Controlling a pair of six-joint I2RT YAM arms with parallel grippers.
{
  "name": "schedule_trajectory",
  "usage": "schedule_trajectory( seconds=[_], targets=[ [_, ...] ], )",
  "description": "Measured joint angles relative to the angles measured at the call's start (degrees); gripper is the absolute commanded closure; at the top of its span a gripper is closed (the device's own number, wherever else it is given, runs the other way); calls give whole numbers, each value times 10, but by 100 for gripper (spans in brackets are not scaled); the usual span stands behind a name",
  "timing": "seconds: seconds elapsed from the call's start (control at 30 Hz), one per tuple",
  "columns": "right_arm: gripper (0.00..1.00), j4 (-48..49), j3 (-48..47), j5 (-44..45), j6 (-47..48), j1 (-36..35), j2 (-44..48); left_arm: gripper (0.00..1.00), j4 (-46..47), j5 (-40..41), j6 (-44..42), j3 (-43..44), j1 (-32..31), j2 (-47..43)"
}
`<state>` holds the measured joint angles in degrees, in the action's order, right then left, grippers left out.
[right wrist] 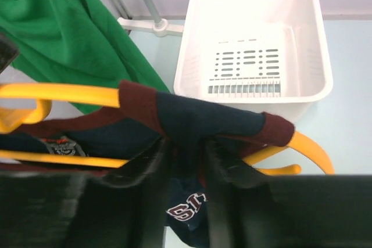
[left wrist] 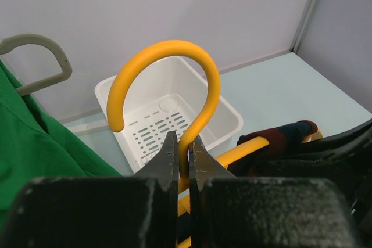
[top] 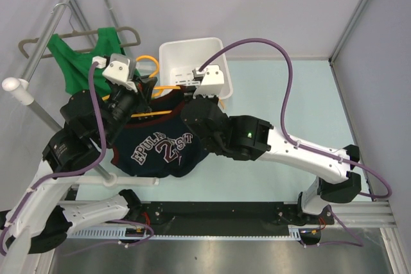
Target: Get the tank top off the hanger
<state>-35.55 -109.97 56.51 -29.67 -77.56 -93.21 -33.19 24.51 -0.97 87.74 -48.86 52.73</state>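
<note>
From above, my left hand [top: 145, 89] is closed on the neck of the orange hanger [top: 149, 62]. My own wrist hides the pads there. My right hand [top: 192, 95] reaches in from the right to the shoulder of the navy garment [top: 160, 149], which drapes down over the near left part of the tabletop [top: 276, 107]; its fingertips are lost under the arm. The green tank top [top: 77, 62] hangs on the grey-beige hanger [top: 122, 33] at the far left corner, on the rack [top: 38, 49], touched by neither hand and partly covered by my left arm. The white basket [top: 173, 46] sits at the far edge. In my left wrist view, the left hand [left wrist: 183, 143] has its fingers pinched on the orange hanger [left wrist: 163, 47] just below the hook. The tank top [left wrist: 35, 149] is cut off at the left, and only one curved end of the grey-beige hanger [left wrist: 40, 42] shows. In my right wrist view, the right hand [right wrist: 186, 149] stands narrowly parted with the navy garment [right wrist: 197, 117] bunched and pinched between the fingers below the orange hanger [right wrist: 64, 94]. The tank top [right wrist: 70, 27] runs off the top left, its hanger unseen, and the basket [right wrist: 308, 27] lies beyond.
</note>
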Motion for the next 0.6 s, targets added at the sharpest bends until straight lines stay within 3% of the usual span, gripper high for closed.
schedule_trajectory(
  seconds=[0.07,0.17,0.33,0.6],
  targets=[
    [89,-2,0,1,-3,4,0,100,1,0,0,-5,0,-3],
    [100,-7,0,1,-2,4,0,100,2,4,0,-12,0,-6],
    [100,-5,44,-2,-10,0,32,100,5,9,-1,-28,0,-14],
    [100,18,268,-73,-65,53,258,100,13,-4,5,-42,-5,-37]
  ],
)
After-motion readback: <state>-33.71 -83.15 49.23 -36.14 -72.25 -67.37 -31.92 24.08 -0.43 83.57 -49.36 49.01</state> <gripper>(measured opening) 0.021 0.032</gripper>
